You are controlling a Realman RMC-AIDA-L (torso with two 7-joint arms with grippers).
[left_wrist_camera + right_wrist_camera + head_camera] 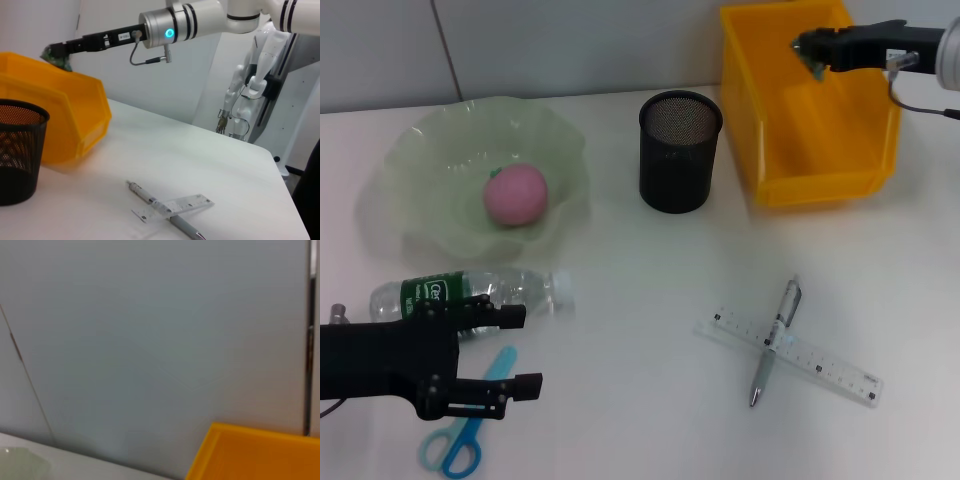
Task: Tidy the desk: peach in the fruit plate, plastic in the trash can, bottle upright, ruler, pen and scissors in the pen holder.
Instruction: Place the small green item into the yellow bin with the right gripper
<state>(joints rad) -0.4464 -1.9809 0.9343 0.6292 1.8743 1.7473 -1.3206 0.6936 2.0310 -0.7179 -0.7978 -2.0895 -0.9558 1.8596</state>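
Note:
My right gripper (804, 47) hangs over the yellow trash can (820, 185), shut on a small green scrap of plastic (815, 66); the left wrist view shows that gripper (53, 50) pinching the plastic (59, 58) above the bin's rim (75, 80). The pink peach (516, 194) lies in the pale green fruit plate (420, 150). A clear bottle (470, 292) with a green label lies on its side. My left gripper (525, 350) stands open just in front of it, above the blue scissors (460, 435). The ruler (820, 365) and pen (778, 335) lie crossed. The black mesh pen holder (680, 150) stands upright.
The pen holder (17, 155) stands close beside the trash can. The pen (150, 200) and ruler (175, 206) lie on open white table toward the right. A grey wall runs behind the table, and the right wrist view shows only it, the bin corner (250, 452) and the plate's edge (20, 465).

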